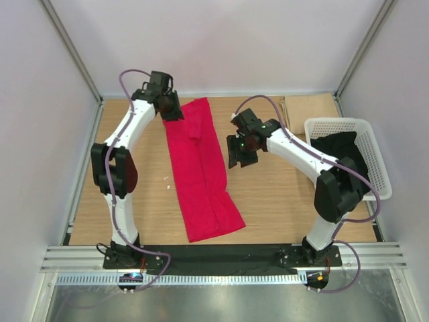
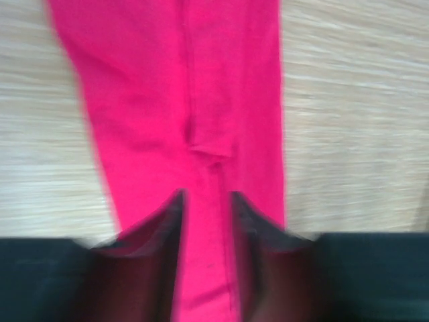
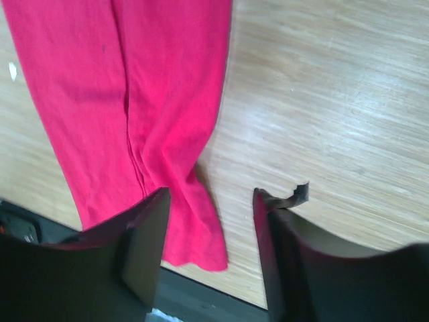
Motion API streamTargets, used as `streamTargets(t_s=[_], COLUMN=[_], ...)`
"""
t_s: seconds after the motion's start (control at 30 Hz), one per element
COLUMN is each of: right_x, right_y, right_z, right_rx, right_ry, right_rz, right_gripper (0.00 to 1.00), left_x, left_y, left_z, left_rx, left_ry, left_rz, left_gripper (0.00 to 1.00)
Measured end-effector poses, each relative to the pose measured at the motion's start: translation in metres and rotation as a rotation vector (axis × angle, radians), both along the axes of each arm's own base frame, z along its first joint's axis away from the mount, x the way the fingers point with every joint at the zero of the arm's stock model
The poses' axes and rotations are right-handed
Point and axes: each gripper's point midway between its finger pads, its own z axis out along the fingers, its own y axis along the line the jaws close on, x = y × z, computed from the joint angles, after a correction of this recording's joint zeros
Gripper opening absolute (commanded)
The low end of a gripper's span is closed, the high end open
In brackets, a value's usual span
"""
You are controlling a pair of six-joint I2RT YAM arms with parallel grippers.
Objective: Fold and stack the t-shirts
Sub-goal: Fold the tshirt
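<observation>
The red t-shirt (image 1: 201,174) lies flat on the wooden worktop (image 1: 281,201), folded lengthwise into one long narrow band. It is a bright crimson, plain and soft, with no print that can be seen. Its near end is the wider one, cut square, and stops just short of the black strip along the worktop's near edge. From there the band runs away on a slant, leaning left and narrowing as it goes. A lengthwise fold line runs along its middle, with a few soft creases beside it.

About halfway up, just right of the band, the right pincer (image 1: 240,155) hangs over bare wood. Its wrist view shows the jaws wide apart with nothing between them and the shirt's edge beside one finger (image 3: 144,235).

Further right stands a white lattice basket (image 1: 338,122) holding dark cloth (image 1: 338,147).

At the far, narrow end the left pincer (image 1: 171,111) sits over the shirt. Its blurred wrist view shows the jaws apart astride the fold line; I cannot tell whether they touch the cloth.
</observation>
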Motion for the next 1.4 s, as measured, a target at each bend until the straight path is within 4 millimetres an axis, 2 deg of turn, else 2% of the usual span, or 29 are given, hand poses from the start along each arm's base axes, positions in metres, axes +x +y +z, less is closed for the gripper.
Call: streamTargets(t_s=[0.07, 0.1, 0.2, 0.27, 0.4, 0.5, 0.57, 0.67, 0.8, 0.97, 1.2, 1.3, 1.37, 1.4], right_x=[-0.009, -0.015, -0.031, -0.039, -0.053, -0.058, -0.058, -0.057, -0.055, -0.045, -0.041, -0.041, -0.042, -0.042], right_y=[-0.006, -0.009, -0.025, -0.036, -0.055, -0.063, -0.067, -0.068, -0.064, -0.056, -0.051, -0.05, -0.05, -0.05], right_z=[0.002, 0.001, -0.004, -0.009, -0.015, -0.014, -0.014, -0.015, -0.021, -0.028, -0.026, -0.026, -0.026, -0.027], right_rx=[0.033, 0.042, 0.053, 0.053, 0.053, 0.061, 0.067, 0.078, 0.088, 0.095, 0.114, 0.119, 0.121, 0.122], right_ry=[0.017, 0.029, 0.072, 0.093, 0.124, 0.13, 0.133, 0.139, 0.166, 0.19, 0.187, 0.188, 0.189, 0.187], right_rz=[-0.008, -0.008, -0.025, -0.042, -0.071, -0.083, -0.086, -0.085, -0.075, -0.069, -0.061, -0.059, -0.059, -0.06], right_gripper=[0.44, 0.43, 0.43, 0.43, 0.43, 0.43, 0.43, 0.43, 0.43, 0.43, 0.43, 0.44, 0.46, 0.5], left_x=[-0.001, -0.001, 0.003, 0.017, 0.041, 0.06, 0.064, 0.062, 0.036, 0.037, 0.073, 0.081, 0.079, 0.078], left_y=[-0.02, -0.029, -0.059, -0.071, -0.079, -0.076, -0.074, -0.073, -0.087, -0.097, -0.102, -0.102, -0.101, -0.1], left_z=[-0.017, -0.026, -0.055, -0.067, -0.075, -0.084, -0.093, -0.112, -0.153, -0.153, -0.151, -0.15, -0.151, -0.15], left_rx=[-0.035, -0.056, -0.146, -0.225, -0.371, -0.477, -0.558, -0.656, -0.72, -0.728, -0.677, -0.663, -0.651, -0.646], left_ry=[0.0, 0.007, 0.027, 0.01, -0.019, -0.034, -0.028, -0.013, 0.093, 0.114, 0.095, 0.101, 0.11, 0.113], left_rz=[-0.02, -0.028, -0.068, -0.083, -0.104, -0.107, -0.106, -0.113, -0.129, -0.177, -0.226, -0.238, -0.243, -0.246], left_gripper=[0.05, 0.0, 0.0, 0.0, 0.0, 0.0, 0.0, 0.0, 0.0, 0.0, 0.0, 0.01, 0.09, 0.21])
